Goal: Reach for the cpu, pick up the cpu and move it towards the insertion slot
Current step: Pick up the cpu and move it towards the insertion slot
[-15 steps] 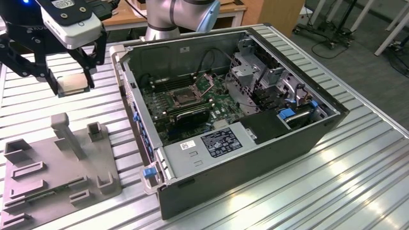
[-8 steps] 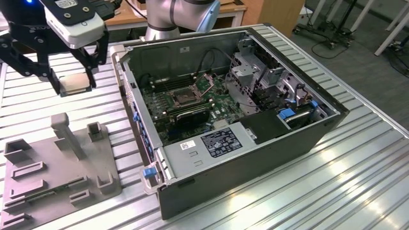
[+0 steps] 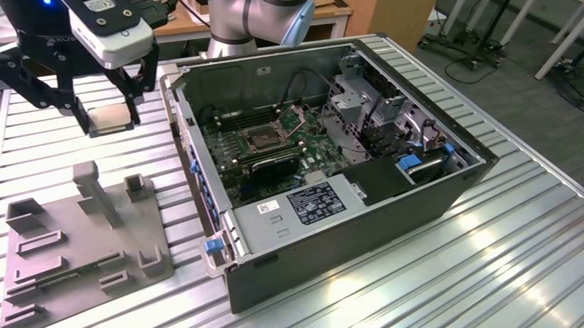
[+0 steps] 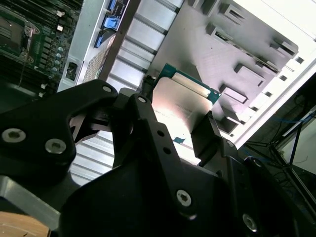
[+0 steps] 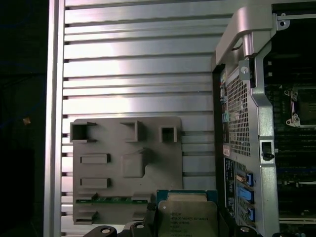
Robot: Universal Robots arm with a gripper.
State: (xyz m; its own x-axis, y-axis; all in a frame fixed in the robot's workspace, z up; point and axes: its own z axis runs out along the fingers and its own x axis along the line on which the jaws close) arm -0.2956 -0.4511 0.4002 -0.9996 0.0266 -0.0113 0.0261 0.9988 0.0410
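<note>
Cpu [image 3: 111, 117] pinched by two opposite edges between the black fingers [image 3: 134, 102] of the gripper [image 3: 109, 116], jaws clenched on it. Hangs flat, metal top up, away from the ribbed metal table [image 3: 411, 273], outside the computer case [image 3: 365, 225], off its open side toward the exterior view's left, clear of the case wall and not touching it. Shows in the second wrist view [image 4: 175, 106] as a pale silvery square with a green rim, caught between the finger pads [image 4: 210, 131]. Appears in the first wrist view [image 5: 187, 217] with a green edge strip, just beside the case's perforated outer wall [image 5: 237, 113]. Below it and farther from the case, a grey plastic tray [image 3: 82, 232] with rectangular recesses and upright posts, lying flat on the table beside the case. Inside the case, on the green board [image 3: 228, 147], the insertion slot [image 3: 260, 140]: square silver frame, dark centre, lying open and well apart from the gripper. Behind the case, the arm's silver and blue joints [image 3: 260, 20].
</note>
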